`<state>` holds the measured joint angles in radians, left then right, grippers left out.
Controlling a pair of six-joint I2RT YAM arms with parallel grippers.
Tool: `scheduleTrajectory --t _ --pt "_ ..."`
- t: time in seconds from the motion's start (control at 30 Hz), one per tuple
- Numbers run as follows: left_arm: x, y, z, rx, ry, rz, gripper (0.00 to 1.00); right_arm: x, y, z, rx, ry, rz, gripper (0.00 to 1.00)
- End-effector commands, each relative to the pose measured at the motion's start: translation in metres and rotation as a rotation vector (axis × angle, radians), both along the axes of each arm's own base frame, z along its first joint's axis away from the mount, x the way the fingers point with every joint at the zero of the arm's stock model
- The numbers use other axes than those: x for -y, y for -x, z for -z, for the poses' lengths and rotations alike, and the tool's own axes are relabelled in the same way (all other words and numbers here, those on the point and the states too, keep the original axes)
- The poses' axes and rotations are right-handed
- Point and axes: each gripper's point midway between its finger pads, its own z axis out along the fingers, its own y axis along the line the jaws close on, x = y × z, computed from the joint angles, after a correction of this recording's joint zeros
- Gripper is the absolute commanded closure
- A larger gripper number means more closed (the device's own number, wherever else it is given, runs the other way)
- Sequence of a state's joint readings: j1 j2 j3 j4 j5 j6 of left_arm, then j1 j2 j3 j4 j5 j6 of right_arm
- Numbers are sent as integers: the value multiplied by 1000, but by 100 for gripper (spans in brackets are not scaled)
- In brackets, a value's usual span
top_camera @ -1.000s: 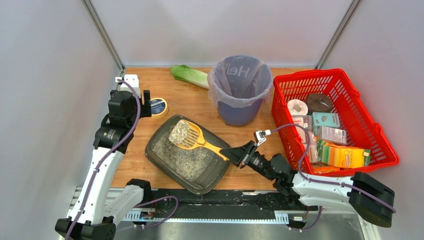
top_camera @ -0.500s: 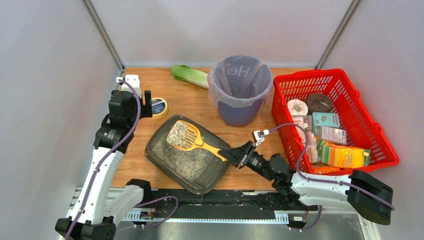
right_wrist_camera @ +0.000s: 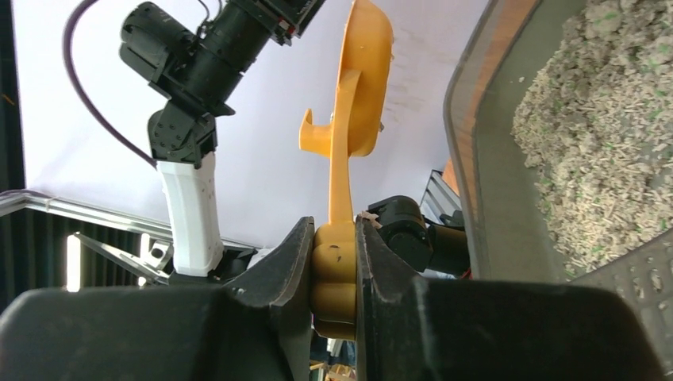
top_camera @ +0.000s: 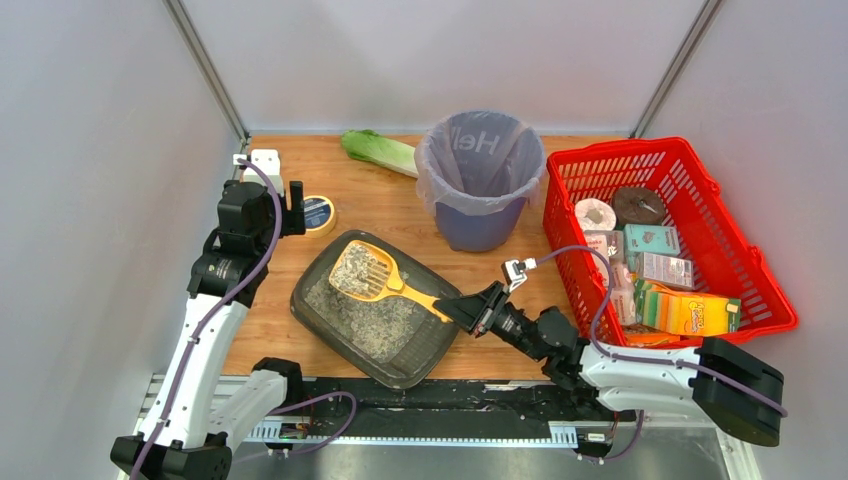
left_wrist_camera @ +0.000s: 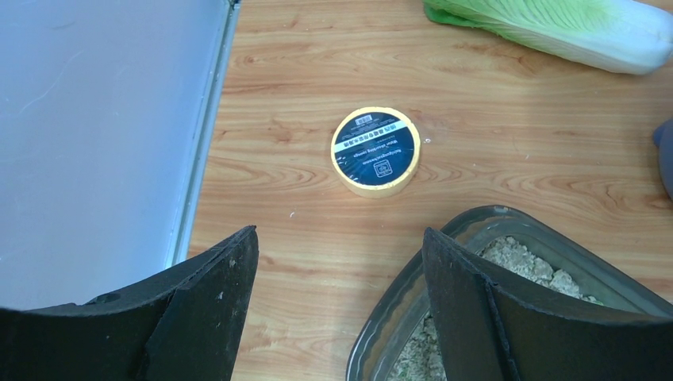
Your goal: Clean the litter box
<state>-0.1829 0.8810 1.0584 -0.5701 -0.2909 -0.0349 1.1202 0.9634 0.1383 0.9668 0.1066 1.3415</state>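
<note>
The litter box [top_camera: 322,262], a dark grey tray of grey-beige litter, lies at the table's near middle; its corner shows in the left wrist view [left_wrist_camera: 413,302] and its wall in the right wrist view [right_wrist_camera: 476,143]. My right gripper [top_camera: 462,308] is shut on the handle of a yellow litter scoop [top_camera: 375,275]. The scoop's head holds litter above the tray's far left part. In the right wrist view the scoop [right_wrist_camera: 353,119] stands between the fingers. My left gripper [top_camera: 291,207] is open and empty, above the table left of the tray.
A purple bag-lined bin [top_camera: 480,180] stands behind the tray. A red mesh basket [top_camera: 660,235] of packages is at the right. A yellow tape roll [top_camera: 317,213] lies by the left gripper, also in the left wrist view [left_wrist_camera: 376,151]. A cabbage [top_camera: 378,150] lies at the back.
The right gripper has held the scoop almost still over the tray, with litter in its head. The left arm has not moved.
</note>
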Motion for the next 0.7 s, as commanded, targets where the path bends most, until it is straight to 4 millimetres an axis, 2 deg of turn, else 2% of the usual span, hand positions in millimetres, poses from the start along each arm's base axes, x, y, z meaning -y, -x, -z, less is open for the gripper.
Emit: scheduleTrajectory --t 0.0,0.1,0.17,0.2,0.27,0.3,0.37,0.4,0.43,0.53,0.63,0.67 --pt "5 -4 -9 40 10 24 17 15 -5 -24 28 -120 63 100" --pt "6 -4 -10 46 19 30 17 -6 7 -32 76 -72 -33 100" --pt "7 -5 -9 43 17 32 17 3 0 -23 29 -86 16 100" --pt "6 -5 -9 40 15 27 16 14 -8 -16 -8 -113 73 100" --pt "5 -4 -9 40 14 26 17 5 -2 -22 23 -103 31 100" --pt "5 -4 -10 46 15 24 17 -4 4 -18 27 -62 -20 100" --pt "6 -3 -11 49 18 27 16 3 1 -21 4 -102 3 100" --pt "6 -4 -10 48 18 27 17 12 -8 -16 -28 -124 67 100" --pt "6 -3 -11 49 19 28 17 14 -8 -13 -14 -119 70 100" --pt "6 -4 -9 43 19 29 16 -2 5 -21 33 -85 -17 100" --pt "9 -4 -10 44 30 40 17 11 -6 -11 -26 -110 63 100" --pt "9 -4 -11 47 29 40 17 4 1 -16 9 -91 20 100"
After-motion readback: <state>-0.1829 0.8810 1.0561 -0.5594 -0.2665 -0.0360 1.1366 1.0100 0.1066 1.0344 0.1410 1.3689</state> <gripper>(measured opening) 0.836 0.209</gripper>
